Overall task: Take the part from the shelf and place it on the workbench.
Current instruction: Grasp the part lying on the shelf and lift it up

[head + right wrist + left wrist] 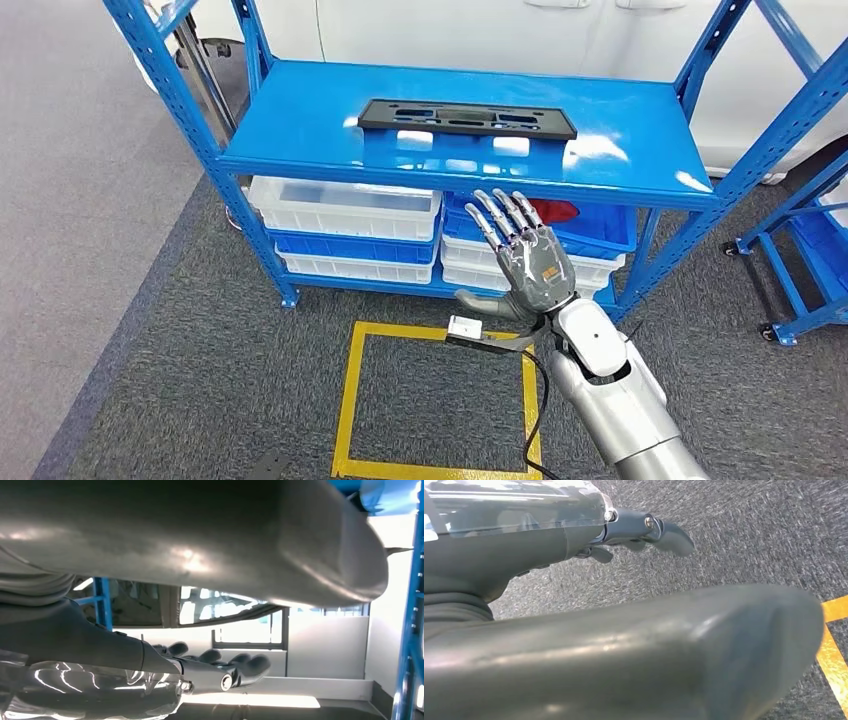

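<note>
Fingers point(505, 215) spread and straight, the right hand point(528, 262) is raised palm-forward before the blue shelf point(300, 125), empty, below and short of the black part point(467, 117).

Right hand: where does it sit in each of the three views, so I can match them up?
Head view: the right hand is raised, fingers spread, empty, in front of the blue shelf's lower bins, below the black part.
Left wrist view: not in it.
Right wrist view: thick thumb across the upper picture, dark fingers below.
Shared landmark: the blue shelf upright.
</note>
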### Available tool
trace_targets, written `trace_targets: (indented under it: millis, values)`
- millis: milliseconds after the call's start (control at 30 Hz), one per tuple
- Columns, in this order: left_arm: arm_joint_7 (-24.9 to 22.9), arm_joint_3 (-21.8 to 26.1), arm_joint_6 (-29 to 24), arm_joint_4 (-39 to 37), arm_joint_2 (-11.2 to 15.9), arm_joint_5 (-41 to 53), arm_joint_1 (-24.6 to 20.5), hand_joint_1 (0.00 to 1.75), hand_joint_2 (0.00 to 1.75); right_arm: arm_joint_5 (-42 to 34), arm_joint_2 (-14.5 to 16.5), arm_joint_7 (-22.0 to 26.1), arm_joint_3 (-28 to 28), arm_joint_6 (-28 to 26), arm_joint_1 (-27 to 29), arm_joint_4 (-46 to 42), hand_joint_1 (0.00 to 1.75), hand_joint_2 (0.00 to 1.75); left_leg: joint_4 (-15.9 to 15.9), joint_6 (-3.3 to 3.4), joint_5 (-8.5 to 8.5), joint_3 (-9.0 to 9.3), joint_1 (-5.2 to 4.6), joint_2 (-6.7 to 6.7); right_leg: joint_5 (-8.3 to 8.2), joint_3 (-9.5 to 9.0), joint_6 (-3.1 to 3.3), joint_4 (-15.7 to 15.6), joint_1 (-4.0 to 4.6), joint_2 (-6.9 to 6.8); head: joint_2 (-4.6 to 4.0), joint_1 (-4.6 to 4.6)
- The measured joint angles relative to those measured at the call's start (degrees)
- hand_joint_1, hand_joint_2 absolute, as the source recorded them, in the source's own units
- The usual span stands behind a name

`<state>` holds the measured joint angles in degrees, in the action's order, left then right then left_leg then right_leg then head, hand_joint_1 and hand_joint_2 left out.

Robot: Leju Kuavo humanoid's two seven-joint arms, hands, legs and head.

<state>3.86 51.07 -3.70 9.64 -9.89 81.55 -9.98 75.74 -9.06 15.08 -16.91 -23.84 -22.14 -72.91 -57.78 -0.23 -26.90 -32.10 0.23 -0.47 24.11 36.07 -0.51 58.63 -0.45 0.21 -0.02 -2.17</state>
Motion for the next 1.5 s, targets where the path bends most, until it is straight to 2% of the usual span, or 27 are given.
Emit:
trace_targets:
  millis: [67, 100, 133, 200, 233, 267, 300, 367, 433, 533, 600, 633, 700, 733, 767, 800, 867, 933, 1100, 1133, 1200, 1267, 1300, 1333, 1400, 1433, 1500]
  values:
    - [0.0, 0.0, 0.0, 0.0, 0.1, 0.0, 0.0, 0.0, 0.0, 0.0, 0.0, 0.0, 0.0, 0.0, 0.0, 0.0, 0.0, 0.0, -0.7, -0.63, -0.75, -0.05, 0.15, 0.09, 0.22, -0.49, 0.74, -0.3, -0.15, 0.05, 0.0, 0.0]
    - [0.0, 0.0, 0.0, 0.0, 0.1, 0.0, -0.1, 0.0, 0.0, 0.0, 0.0, 0.0, 0.0, 0.0, 0.0, 0.0, 0.0, 0.0, -2.5, -0.94, -1.67, -0.76, 0.23, 0.12, 0.34, -0.85, 1.12, -0.5, -0.25, 0.02, 0.0, 0.0]
    - [0.1, 0.0, 0.0, 0.1, 0.2, 0.0, -0.1, 0.0, 0.0, 0.0, 0.0, 0.0, 0.0, 0.0, 0.0, 0.0, 0.0, 0.0, -5.4, -1.2, -3.02, -2.17, 0.32, 0.15, 0.51, -1.19, 1.44, -0.6, -0.28, -0.03, 0.0, 0.0]
    - [0.0, 0.0, 0.0, 0.1, 0.2, -0.1, 0.0, 0.0, 0.0, 0.0, 0.0, 0.0, 0.0, 0.0, 0.0, 0.0, 0.0, 0.0, -13.3, -1.56, -5.82, -6.58, 0.37, 0.16, 0.97, -1.7, 1.81, -0.6, -0.17, -0.08, 0.01, 0.0]
    - [0.0, 0.0, 0.0, 0.1, 0.3, -0.2, 0.0, 0.0, 0.0, 0.0, 0.0, 0.0, 0.0, 0.0, 0.1, 0.0, 0.0, 0.0, -16.2, -1.63, -6.23, -8.45, 0.38, 0.16, 1.22, -1.97, 1.87, -0.6, -0.1, -0.06, 0.01, 0.0]
    - [-0.1, 0.0, 0.0, 0.1, 0.3, -0.4, 0.1, 0.0, 0.0, 0.0, 0.1, 0.0, 0.0, 0.0, 0.2, 0.0, 0.0, 0.0, -17.0, -1.59, -5.49, -9.42, 0.38, 0.16, 1.5, -2.32, 1.87, -0.6, -0.04, -0.01, 0.01, 0.0]
    - [-0.2, 0.0, -0.1, 0.1, 0.3, -0.7, 0.2, 0.0, 0.0, 0.1, 0.2, 0.0, 0.0, 0.0, 0.3, 0.0, 0.0, 0.0, -15.5, -1.44, -3.61, -9.23, 0.37, 0.16, 1.81, -2.77, 1.84, -0.6, 0.03, 0.05, 0.01, 0.0]
    - [-0.2, 0.2, -0.3, 0.1, 0.4, -1.5, 0.3, 0.0, 0.0, 0.4, 0.5, 0.0, 0.0, 0.1, 0.3, 0.0, 0.0, 0.0, -8.1, -0.76, 1.31, -6.49, 0.25, 0.16, 2.52, -3.76, 1.67, -0.5, 0.17, 0.12, 0.01, 0.0]
    - [0.0, 0.6, -0.8, 0.1, 0.5, -2.4, 0.5, 0.0, 0.0, 1.0, 0.8, 0.0, 0.0, 0.5, 0.2, 0.0, 0.0, 0.0, -2.1, 0.02, 3.45, -3.94, -0.04, 0.17, 3.11, -4.24, 1.21, -0.5, 0.41, 0.2, 0.01, 0.0]
    - [0.3, 1.5, -1.3, 0.1, 0.5, -3.9, 1.4, 0.0, 0.0, 1.5, 1.0, 0.5, -0.1, 1.3, -0.1, 0.0, 0.0, 0.0, -0.5, 0.74, 3.02, -3.22, -0.11, 0.16, 3.54, -4.28, 0.33, -0.6, 0.47, 0.15, 0.0, 0.0]
    - [0.5, 2.1, -1.8, 0.1, 0.4, -4.5, 2.1, 0.0, 0.0, 1.5, 1.3, 0.8, -0.2, 1.6, -0.7, 0.0, 0.0, 0.0, 0.1, 1.22, 3.01, -2.73, 0.2, 0.18, 4.7, -3.66, -0.24, 1.0, 0.4, 0.06, 0.0, 0.0]
    - [0.7, 2.4, -1.9, 0.1, 0.4, -4.6, 2.3, 0.0, 0.0, 1.5, 1.4, 0.8, -0.2, 1.7, -1.1, 0.0, 0.0, 0.0, 0.4, 1.46, 2.98, -2.46, 0.36, 0.21, 5.98, -2.41, -0.49, 3.6, 0.33, 0.02, 0.0, 0.0]
    - [0.8, 2.6, -2.1, 0.1, 0.2, -4.5, 2.4, 0.0, 0.0, 1.5, 1.6, 0.8, -0.3, 1.9, -1.4, 0.0, 0.0, 0.0, 0.4, 1.78, 2.68, -2.22, 0.35, 0.18, 9.04, 1.91, -0.85, 11.4, 0.07, 0.01, 0.0, 0.0]
    - [0.8, 2.6, -2.1, 0.1, 0.1, -4.3, 2.5, 0.0, 0.0, 1.5, 1.6, 0.9, -0.3, 2.0, -1.3, 0.0, 0.0, 0.0, 0.4, 1.84, 2.49, -2.08, 0.36, 0.13, 9.71, 3.96, -1.01, 14.6, -0.07, 0.0, 0.01, 0.01]
    - [0.8, 2.7, -2.1, 0.1, 0.0, -4.2, 2.5, 0.0, 0.0, 1.5, 1.6, 0.9, -0.3, 2.0, -1.1, -0.1, 0.0, 0.0, 0.3, 1.83, 2.24, -1.86, 0.38, 0.04, 9.22, 5.18, -1.15, 15.9, -0.21, -0.01, 0.0, 0.01]
    - [0.8, 2.7, -2.1, 0.1, -0.1, -4.1, 2.6, 0.0, 0.0, 1.5, 1.6, 0.9, -0.2, 2.0, -1.0, -0.2, 0.0, 0.0, 0.2, 1.75, 1.94, -1.54, 0.39, -0.04, 7.56, 5.26, -1.23, 15.0, -0.35, -0.03, 0.0, 0.01]
    - [0.8, 2.7, -2.1, 0.1, -0.2, -4.0, 2.6, 0.0, 0.0, 1.5, 1.6, 0.9, -0.1, 2.0, -0.9, -0.6, 0.0, 0.0, 0.0, 1.39, 1.14, -0.68, 0.4, -0.14, 2.55, 2.82, -1.24, 7.8, -0.58, -0.14, 0.0, 0.0]
    - [0.8, 2.7, -2.1, 0.1, -0.3, -3.8, 2.5, 0.0, 0.0, 1.5, 1.6, 0.9, 0.0, 2.0, -0.8, -1.0, 0.0, 0.0, -0.4, 0.8, 0.39, -0.26, 0.19, -0.12, 0.09, 0.39, -0.97, 1.9, -0.43, -0.18, 0.0, 0.0]
    - [0.8, 2.7, -2.1, 0.1, -0.4, -3.4, 2.1, 0.0, 0.0, 1.1, 0.8, 0.8, 0.9, 2.0, 0.3, -2.5, 0.0, 0.0, -1.6, -0.69, -1.09, -0.45, 0.22, 0.1, 0.69, -0.7, 0.7, 0.1, -0.27, 0.06, 0.0, -0.01]
    - [0.8, 2.7, -2.0, 0.1, -0.4, -3.3, 2.0, 0.0, 0.0, 1.0, 0.7, 0.8, 1.2, 1.9, 0.6, -2.9, 0.0, 0.0, -3.8, -0.94, -2.21, -1.36, 0.29, 0.15, 0.8, -1.03, 1.05, -0.1, -0.35, 0.04, 0.0, -0.01]
    - [0.7, 2.7, -1.8, 0.1, -0.4, -3.0, 1.9, 0.0, 0.0, 0.9, 0.4, 0.7, 1.5, 1.9, 1.5, -3.7, 0.0, 0.0, -11.2, -1.28, -5.32, -5.09, 0.4, 0.2, 1.19, -1.52, 1.54, -0.2, -0.23, 0.0, 0.0, 0.0]
    - [0.4, 2.6, -1.5, 0.1, -0.4, -2.8, 1.9, 0.0, 0.0, 0.9, 0.1, 0.7, 1.9, 1.9, 2.8, -4.5, 0.0, 0.0, -16.7, -1.4, -6.41, -8.45, 0.43, 0.21, 1.63, -1.98, 1.69, -0.1, -0.06, 0.01, 0.0, 0.01]
    - [0.3, 2.6, -1.5, 0.1, -0.5, -2.7, 1.9, 0.0, 0.0, 0.9, 0.0, 0.7, 2.0, 1.9, 3.4, -4.8, 0.0, 0.0, -16.5, -1.32, -5.27, -8.74, 0.43, 0.21, 1.87, -2.28, 1.67, -0.1, 0.01, 0.07, 0.0, 0.01]
    - [0.1, 2.6, -1.4, 0.1, -0.5, -2.7, 1.9, 0.0, 0.0, 0.9, -0.2, 0.6, 2.2, 1.9, 3.8, -5.1, 0.0, 0.0, -13.9, -1.12, -3.11, -7.87, 0.42, 0.2, 2.14, -2.66, 1.62, -0.1, 0.06, 0.15, 0.01, 0.01]
    - [-0.1, 2.6, -1.4, 0.1, -0.5, -2.6, 1.9, 0.0, 0.0, 1.2, -0.3, 0.3, 2.4, 2.1, 4.2, -5.9, 0.0, 0.0, -6.2, -0.44, 1.17, -4.74, 0.24, 0.21, 2.71, -3.37, 1.38, -0.1, 0.21, 0.3, 0.01, 0.01]
    - [-0.2, 2.6, -1.4, 0.1, -0.5, -2.5, 1.8, 0.0, 0.0, 1.5, -0.4, 0.2, 2.5, 2.2, 4.3, -6.2, 0.0, 0.0, -3.2, -0.07, 2.17, -3.44, 0.09, 0.21, 2.88, -3.49, 1.14, 0.0, 0.26, 0.38, 0.01, 0.0]
    - [-0.3, 2.6, -1.2, 0.1, -0.6, -2.4, 1.8, 0.0, 0.0, 2.0, -0.4, -0.2, 2.7, 2.6, 4.6, -6.9, 0.0, 0.0, -1.2, 0.42, 2.04, -2.59, -0.23, 0.15, 2.98, -3.39, 0.53, -0.1, 0.29, 0.44, 0.0, 0.01]
